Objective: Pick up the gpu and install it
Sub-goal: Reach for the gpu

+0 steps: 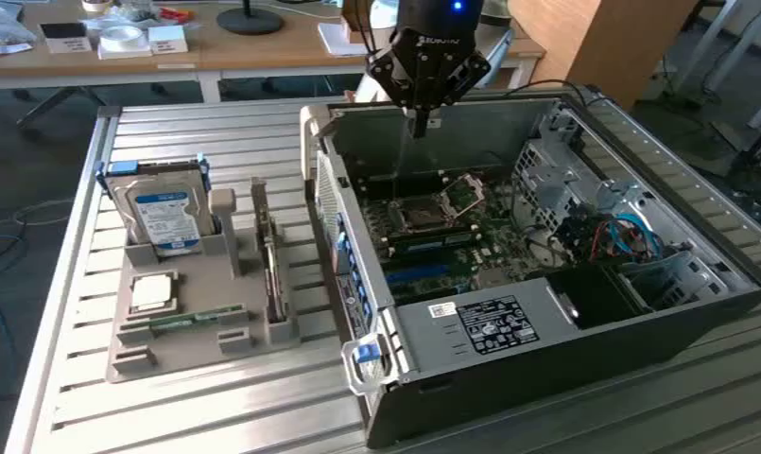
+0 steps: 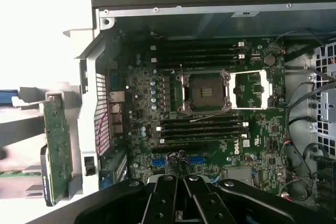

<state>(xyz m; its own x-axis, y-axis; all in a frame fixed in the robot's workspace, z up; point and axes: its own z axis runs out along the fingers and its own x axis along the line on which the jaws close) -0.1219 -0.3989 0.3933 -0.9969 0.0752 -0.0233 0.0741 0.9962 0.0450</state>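
The gpu [image 1: 268, 253] is a thin flat card standing on edge in a slot of the grey holder tray [image 1: 179, 355], at the exterior view's left of the open computer case [image 1: 607, 331]. My gripper [image 1: 421, 121] hangs above the far side of the case, over the motherboard [image 1: 462, 236], well apart from the gpu. Its fingers are shut with nothing between them. In the wrist view the gripper [image 2: 182, 182] points down at the motherboard [image 2: 210, 145], and the gpu [image 2: 56, 142] shows its green board face outside the case wall.
The tray also holds a silver hard drive [image 1: 164, 216] with a blue-white label, a processor chip [image 1: 150, 291] and a green memory stick [image 1: 194, 320]. The open processor socket [image 2: 206, 92] sits mid-board. Cables and a drive cage [image 1: 607, 236] fill the case's right side. A cluttered desk [image 1: 165, 47] stands behind.
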